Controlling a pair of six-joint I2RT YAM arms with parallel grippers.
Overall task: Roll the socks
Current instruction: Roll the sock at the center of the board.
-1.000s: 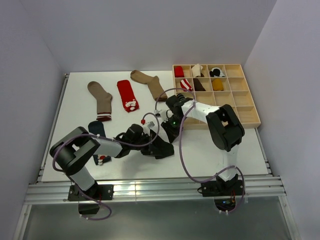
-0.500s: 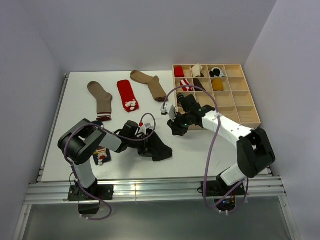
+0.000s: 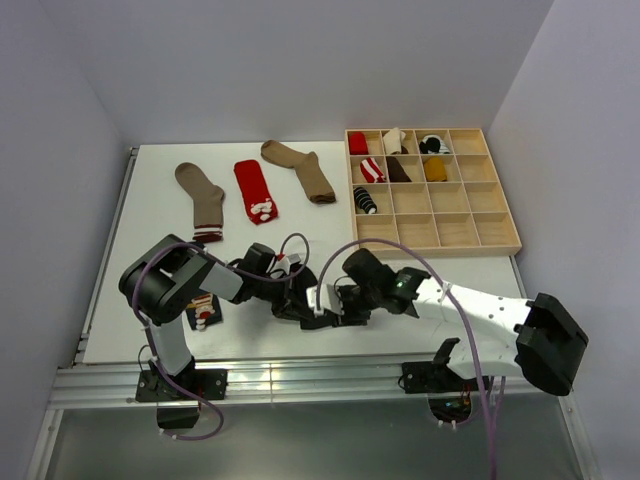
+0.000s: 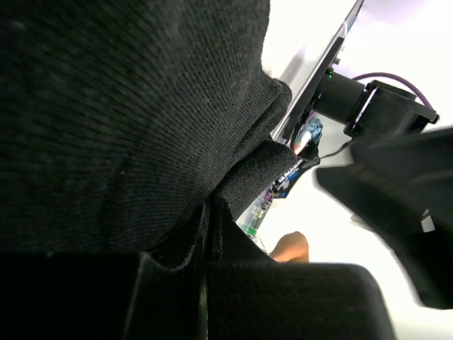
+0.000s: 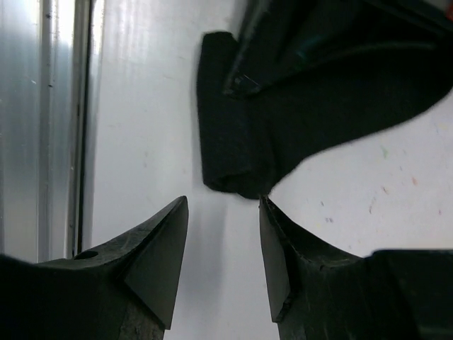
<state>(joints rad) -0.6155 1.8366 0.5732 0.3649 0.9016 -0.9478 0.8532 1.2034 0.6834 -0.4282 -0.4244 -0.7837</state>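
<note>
Just ahead of R gripper (image 5: 223, 205), fingers apart, sits black sock (image 5: 230, 142) end, long way pointing away; L gripper (image 3: 294, 296) on sock, grip can't tell

Right gripper (image 3: 324, 306) swung from tray (image 3: 500, 243) to black sock (image 5: 228, 145) end, jaws apart, perhaps touching.

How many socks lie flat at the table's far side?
3: a striped-cuff tan sock on the left, a red sock in the middle, a plain tan sock beside the wooden tray.
</note>
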